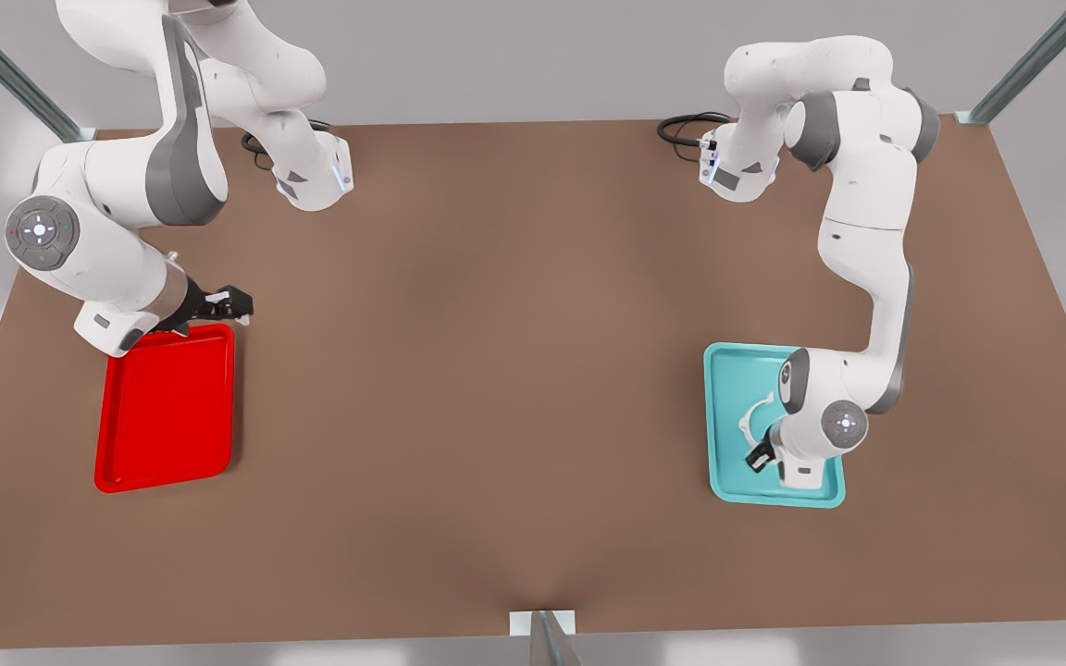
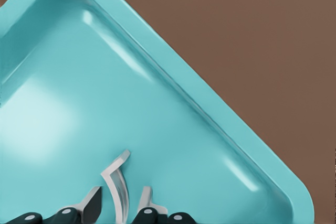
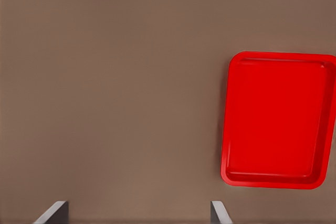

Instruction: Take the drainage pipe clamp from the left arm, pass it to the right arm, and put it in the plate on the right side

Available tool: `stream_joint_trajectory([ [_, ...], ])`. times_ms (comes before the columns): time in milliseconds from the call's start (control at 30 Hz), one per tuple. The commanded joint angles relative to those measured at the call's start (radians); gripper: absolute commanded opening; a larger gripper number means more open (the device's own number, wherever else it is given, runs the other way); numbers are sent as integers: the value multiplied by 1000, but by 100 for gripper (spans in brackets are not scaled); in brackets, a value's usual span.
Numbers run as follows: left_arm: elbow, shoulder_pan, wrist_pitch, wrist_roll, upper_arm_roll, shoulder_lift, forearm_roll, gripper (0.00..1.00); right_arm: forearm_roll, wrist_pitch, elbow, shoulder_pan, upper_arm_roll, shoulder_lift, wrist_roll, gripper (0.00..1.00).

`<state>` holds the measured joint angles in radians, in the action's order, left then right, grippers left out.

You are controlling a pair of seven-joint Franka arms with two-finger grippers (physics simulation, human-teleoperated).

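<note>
A brown table (image 1: 514, 370) takes up most of the front view, grey wall behind it and metal struts at the upper corners. The red plate (image 1: 167, 412) lies at the lower left of that frame, the teal tray (image 1: 727, 425) at the lower right, well apart from each other.

The left arm (image 1: 866, 240) reaches down over the teal tray at the front view's right. Its gripper (image 1: 759, 457) sits low in the tray with the clamp (image 1: 755, 416) right at its tips. In the left wrist view the clamp (image 2: 118, 184) stands as a curved white strap between the dark fingertips (image 2: 93, 203), which lie to either side of it with a gap left; the fingers look spread apart, not yet pinched on the strap, and the clamp appears to rest on the tray floor (image 2: 105, 93).

The right arm (image 1: 117, 231) waits at the front view's left, its gripper (image 1: 235, 301) held just above the far edge of the plate. In the right wrist view two grey fingertips (image 3: 52, 214) stand wide apart at the bottom of the frame with nothing between them, and the plate (image 3: 275, 119) shows bare at the right of the frame.

By my reading the task is at its very start: the left gripper is lined up for the pickup but the grasp is not closed. Still to come are the lift, the carry toward the middle of the table, the handover to the right gripper, and the drop into the plate
</note>
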<state>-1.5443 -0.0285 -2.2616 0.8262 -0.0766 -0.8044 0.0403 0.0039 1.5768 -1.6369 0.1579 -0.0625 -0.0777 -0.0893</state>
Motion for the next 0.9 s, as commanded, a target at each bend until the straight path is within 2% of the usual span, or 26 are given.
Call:
stream_joint_trajectory([
  [0,1,1,-1,90,0,2,-16,51,1,2,0,0,0,1,-7,100],
  [433,4,7,-12,93,0,-6,-10,51,2,8,-8,0,0,1,-7,100],
  [533,6,7,-12,93,0,-6,-11,35,1,9,-11,0,0,1,-7,100],
  [600,6,9,-12,93,0,-6,-11,29,2,9,-12,0,0,1,-7,100],
  [867,7,7,-12,94,0,-12,-11,28,1,12,-12,0,0,1,-7,100],
])
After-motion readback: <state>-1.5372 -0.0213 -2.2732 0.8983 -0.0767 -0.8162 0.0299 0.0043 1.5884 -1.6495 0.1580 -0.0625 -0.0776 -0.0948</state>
